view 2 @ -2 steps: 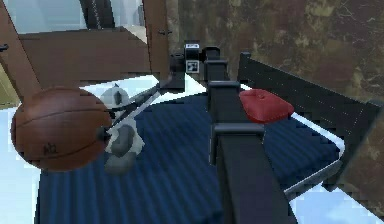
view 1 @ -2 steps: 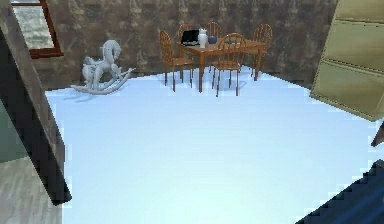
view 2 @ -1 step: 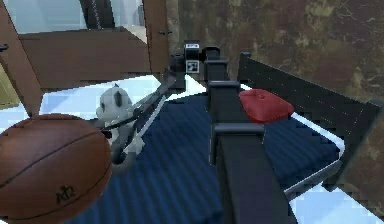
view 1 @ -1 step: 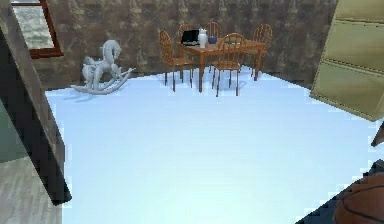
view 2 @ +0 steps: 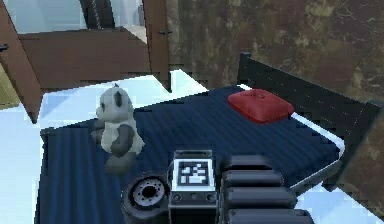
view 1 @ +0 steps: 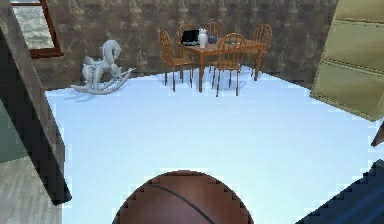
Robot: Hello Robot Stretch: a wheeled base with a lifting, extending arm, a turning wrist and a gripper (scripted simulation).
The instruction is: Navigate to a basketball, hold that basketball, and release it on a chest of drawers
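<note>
basketball (view 1: 182, 200) is right at the bottom middle of the forward view, big and brown, pale floor (view 1: 200, 120) behind it. in the arm side view my tool (view 2: 148, 196) sits low with the dark blue bed (view 2: 270, 140) behind it. honestly can't tell how it's set or whether it's got hold of anything. panda plush (view 2: 118, 122) sits near the bed's foot end, red pillow (view 2: 260, 103) by the headboard edge. farther off: chest of drawers (view 1: 352, 55) at the forward view's right, desk (view 1: 246, 47) with chairs by the back wall, rocking horse (view 1: 103, 68) left of it.
</note>
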